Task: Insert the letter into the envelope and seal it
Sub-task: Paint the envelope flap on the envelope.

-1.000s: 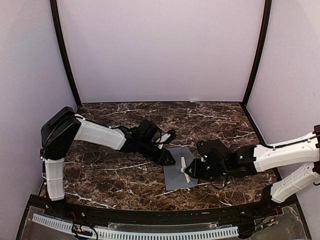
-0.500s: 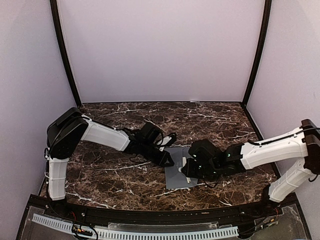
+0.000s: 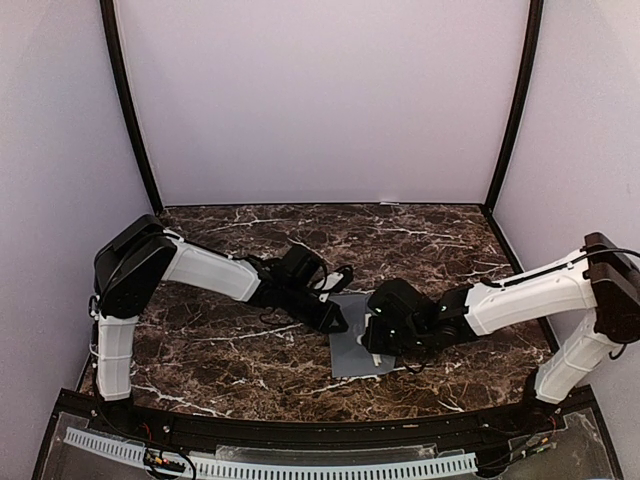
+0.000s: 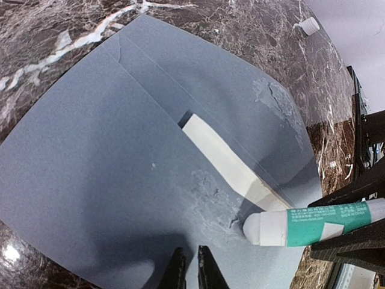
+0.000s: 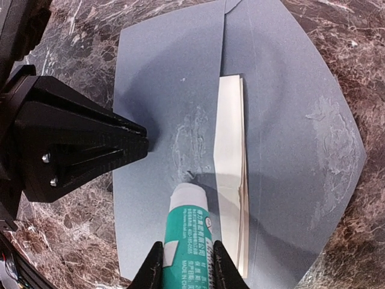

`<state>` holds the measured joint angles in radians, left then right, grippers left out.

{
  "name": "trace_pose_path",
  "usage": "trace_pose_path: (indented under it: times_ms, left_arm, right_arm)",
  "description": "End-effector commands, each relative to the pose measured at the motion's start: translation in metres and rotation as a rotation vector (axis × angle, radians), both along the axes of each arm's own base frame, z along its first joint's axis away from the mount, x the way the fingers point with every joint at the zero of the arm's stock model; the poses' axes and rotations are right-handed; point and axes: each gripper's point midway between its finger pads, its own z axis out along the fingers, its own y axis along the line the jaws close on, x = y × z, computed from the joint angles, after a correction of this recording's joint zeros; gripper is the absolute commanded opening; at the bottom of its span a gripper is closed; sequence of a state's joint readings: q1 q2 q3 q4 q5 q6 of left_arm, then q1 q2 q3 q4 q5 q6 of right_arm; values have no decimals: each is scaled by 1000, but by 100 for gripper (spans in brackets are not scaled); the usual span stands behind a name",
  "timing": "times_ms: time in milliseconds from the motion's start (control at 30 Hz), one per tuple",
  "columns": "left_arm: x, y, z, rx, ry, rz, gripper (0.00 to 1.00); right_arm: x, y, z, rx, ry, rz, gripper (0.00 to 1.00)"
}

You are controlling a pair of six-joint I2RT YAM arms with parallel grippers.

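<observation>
Marble, dark brown and veined with white, made the tabletop (image 3: 220, 360) beneath me. Pale lilac walls (image 3: 320, 100) with black corner posts (image 3: 125, 100) shut it in on three sides, and a white slotted rail (image 3: 270, 462) ran along the near edge by my bases. Near the middle of that surface the slate-grey paper envelope (image 4: 90, 156) lay flat, its pointed flap open and spread on the table on my right arm's side. The cream folded letter (image 4: 222, 159) sat partway in its pocket, one end showing past the mouth. My right gripper (image 5: 186, 247) was clamped around a white-and-green glue stick (image 5: 186, 229), whose white tip appeared to touch the envelope's body just beside the letter. Whitish glue smears (image 5: 328, 129) marked the flap and the paper near that tip. My left gripper (image 4: 191, 272) had its jaws drawn almost together with nothing visible between them, tips down over the envelope's body near the edge opposite the flap; whether they pressed the paper I could not tell. From above, my right wrist covered the envelope's right part and most of the glue stick. In the right wrist view my left gripper's black wedge blocked the left side of the table. A small white round piece (image 4: 310, 25) lay well apart on the marble, too small to identify.
</observation>
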<state>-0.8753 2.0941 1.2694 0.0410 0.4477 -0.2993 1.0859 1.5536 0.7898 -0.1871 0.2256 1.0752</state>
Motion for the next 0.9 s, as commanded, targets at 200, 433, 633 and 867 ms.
trace_pose_path:
  times_ms: [200, 433, 633, 867]
  left_arm:
    - [-7, 5, -14, 52, 36, -5, 9]
    - [-9, 5, -15, 51, 43, -9, 6]
    - [-7, 4, -12, 49, 43, -8, 5]
    - [8, 3, 40, -18, -45, 9, 14]
  right_arm:
    - [16, -1, -11, -65, -3, -59, 0]
    - [24, 1, -16, -72, -7, -75, 0]
    - [33, 13, -12, -46, -22, -47, 0]
    - [23, 20, 3, 22, -5, 1, 0]
